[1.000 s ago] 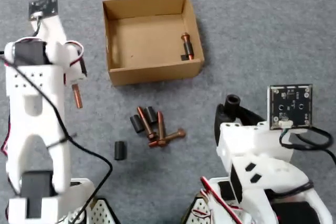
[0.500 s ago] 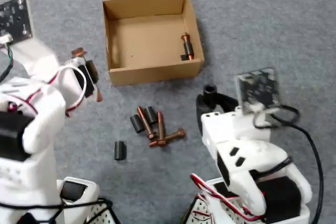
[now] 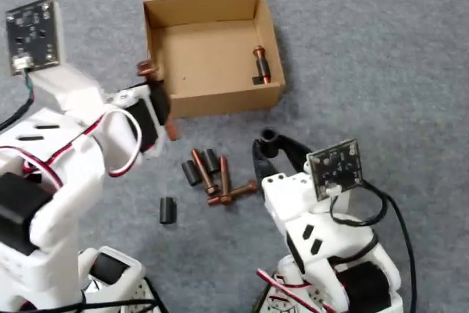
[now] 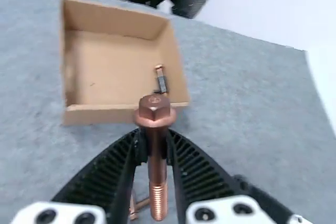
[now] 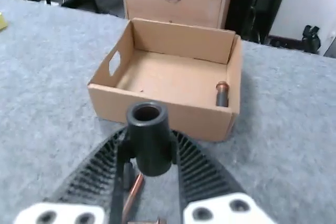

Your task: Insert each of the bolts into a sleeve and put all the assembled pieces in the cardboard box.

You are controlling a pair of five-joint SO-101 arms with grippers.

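The left pincer is clamped on a copper bolt, just beside the near left corner of the cardboard box. The bolt has a six-sided head with a flange and a threaded shaft, and the fingers grip the shaft just below the head. In the high view its long axis is tilted. The head points to the far side of the grey worktop, and the threaded end points to the near side and a little to the right.

A single sleeve, short and black, lies alone on the worktop. To the right of it, two more sleeves and three bolts lie close together.

The box is brown and open on top. One assembled piece lies inside, beside the right wall, with its long axis along this wall.

The right pincer is clamped on a black sleeve, near the near right corner of the box. This sleeve is a short round tube, and its open end is turned upward.
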